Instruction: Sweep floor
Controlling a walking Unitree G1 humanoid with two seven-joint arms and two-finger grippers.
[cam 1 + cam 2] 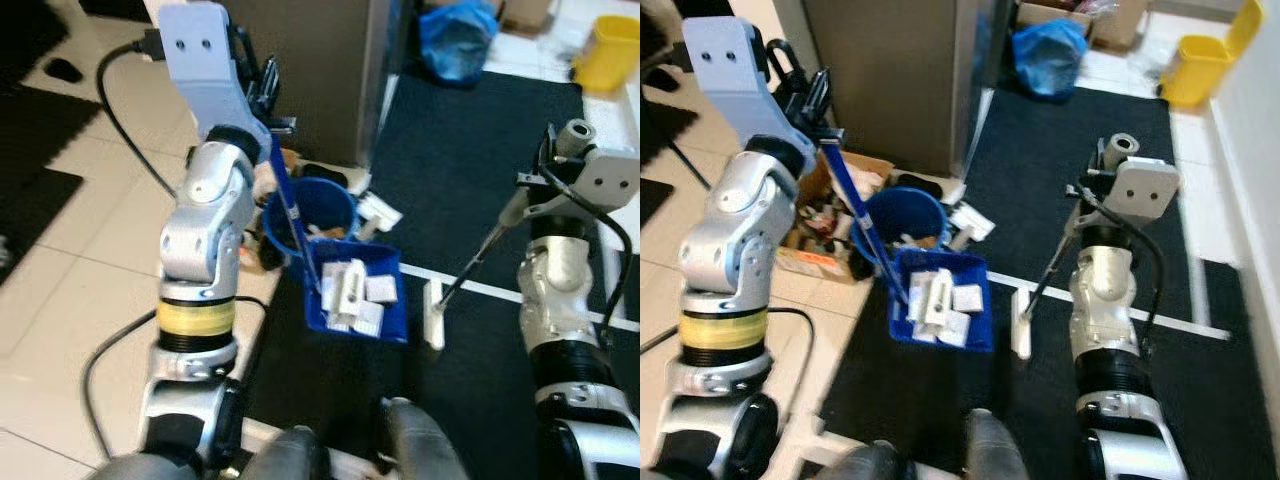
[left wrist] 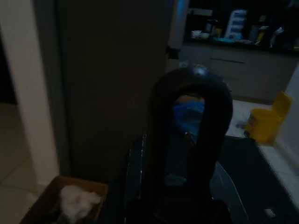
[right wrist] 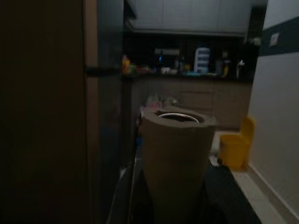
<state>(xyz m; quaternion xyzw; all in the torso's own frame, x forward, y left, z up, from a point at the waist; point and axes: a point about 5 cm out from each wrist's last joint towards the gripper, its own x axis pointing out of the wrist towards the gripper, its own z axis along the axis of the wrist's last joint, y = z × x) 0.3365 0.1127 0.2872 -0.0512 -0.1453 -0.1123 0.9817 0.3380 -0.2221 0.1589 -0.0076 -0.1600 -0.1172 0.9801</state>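
My left jaws (image 1: 820, 125) clamp the full dustpan (image 1: 940, 300), right jaws (image 1: 1085, 195) clamp the broom (image 1: 1040, 290); tip slowly over the blue bucket (image 1: 902, 215)

Tiled floor (image 1: 70, 270), black mat (image 1: 470, 180) with white stripe, cardboard box (image 1: 815, 240), yellow bin (image 1: 1200, 60), blue bag (image 1: 1050, 45)

Head stereo pair looking down at blue dustpan (image 1: 355, 295), wrist cameras facing dim kitchen

Black mat (image 1: 470, 170), pale tiles (image 1: 70, 270) (dim kitchen)
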